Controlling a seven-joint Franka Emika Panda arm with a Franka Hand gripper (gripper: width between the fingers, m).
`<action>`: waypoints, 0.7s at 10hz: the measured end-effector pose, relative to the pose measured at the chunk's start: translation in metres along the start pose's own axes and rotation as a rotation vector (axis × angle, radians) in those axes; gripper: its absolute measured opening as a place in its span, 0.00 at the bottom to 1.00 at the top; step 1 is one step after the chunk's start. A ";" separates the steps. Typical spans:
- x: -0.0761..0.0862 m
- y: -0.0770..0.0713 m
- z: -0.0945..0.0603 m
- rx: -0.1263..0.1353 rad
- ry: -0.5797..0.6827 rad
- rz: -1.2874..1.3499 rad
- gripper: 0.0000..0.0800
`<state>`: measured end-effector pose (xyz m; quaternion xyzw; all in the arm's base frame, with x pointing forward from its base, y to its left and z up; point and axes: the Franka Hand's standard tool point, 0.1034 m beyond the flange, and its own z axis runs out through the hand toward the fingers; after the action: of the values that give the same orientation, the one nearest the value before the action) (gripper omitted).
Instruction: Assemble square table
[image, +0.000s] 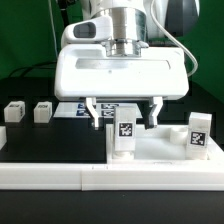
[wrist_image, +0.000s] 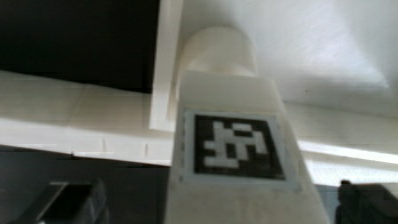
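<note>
My gripper hangs over the white square tabletop and is open. Its fingers stand on either side of a white tagged leg that stands upright on the tabletop, with a gap on each side. In the wrist view this leg fills the middle, with the gripper around its near end and dark fingertips apart from it. A second leg stands upright on the tabletop toward the exterior view's right. Two loose legs lie on the black table at the left.
The long white border rail runs along the front edge of the table. The marker board lies flat behind the gripper. A white surface crosses behind the leg in the wrist view.
</note>
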<state>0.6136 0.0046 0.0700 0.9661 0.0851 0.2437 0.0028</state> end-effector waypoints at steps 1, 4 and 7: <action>0.000 0.000 0.000 0.000 0.000 0.000 0.81; 0.001 -0.003 -0.002 0.041 -0.074 0.029 0.81; 0.007 -0.005 -0.003 0.122 -0.237 0.100 0.81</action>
<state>0.6174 0.0102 0.0756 0.9895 0.0508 0.1222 -0.0580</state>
